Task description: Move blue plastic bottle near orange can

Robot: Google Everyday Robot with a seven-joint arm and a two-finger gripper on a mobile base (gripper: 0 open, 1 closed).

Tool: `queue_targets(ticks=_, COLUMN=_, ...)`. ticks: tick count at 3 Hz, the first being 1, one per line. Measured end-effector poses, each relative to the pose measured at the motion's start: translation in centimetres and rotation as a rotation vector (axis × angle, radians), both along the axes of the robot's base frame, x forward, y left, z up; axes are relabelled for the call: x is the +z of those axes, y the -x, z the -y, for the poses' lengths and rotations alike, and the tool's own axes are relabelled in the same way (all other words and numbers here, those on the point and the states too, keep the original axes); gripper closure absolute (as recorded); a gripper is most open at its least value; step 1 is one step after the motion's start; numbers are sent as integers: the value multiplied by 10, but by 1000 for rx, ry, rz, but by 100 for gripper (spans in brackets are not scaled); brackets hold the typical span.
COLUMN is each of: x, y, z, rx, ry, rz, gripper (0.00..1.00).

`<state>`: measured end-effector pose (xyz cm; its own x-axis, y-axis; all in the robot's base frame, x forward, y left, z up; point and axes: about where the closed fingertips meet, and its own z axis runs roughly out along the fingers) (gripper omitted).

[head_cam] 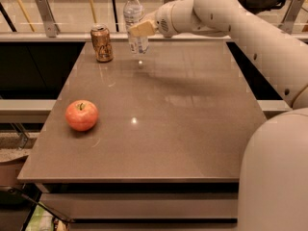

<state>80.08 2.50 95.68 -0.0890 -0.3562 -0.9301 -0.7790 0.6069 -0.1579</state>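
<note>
The blue plastic bottle [134,13], clear with a white cap and pale label, stands upright at the far edge of the brown table [192,129]. My gripper [138,31] is shut on its middle from the right, and its base seems to hang just above the tabletop. The orange can [102,43], brownish with a silver top, stands upright on the table a short way left of the bottle, apart from it.
A red-orange apple [82,115] lies on the left part of the table, nearer the front. A metal railing [45,13] with posts runs behind the table's far edge. My white arm [250,37] crosses the right side.
</note>
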Motion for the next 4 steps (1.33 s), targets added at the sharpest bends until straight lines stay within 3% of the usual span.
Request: queue_targets(ticks=4, x=-39, y=-8, z=-24, rx=35, ry=-32, rz=-23, gripper=100)
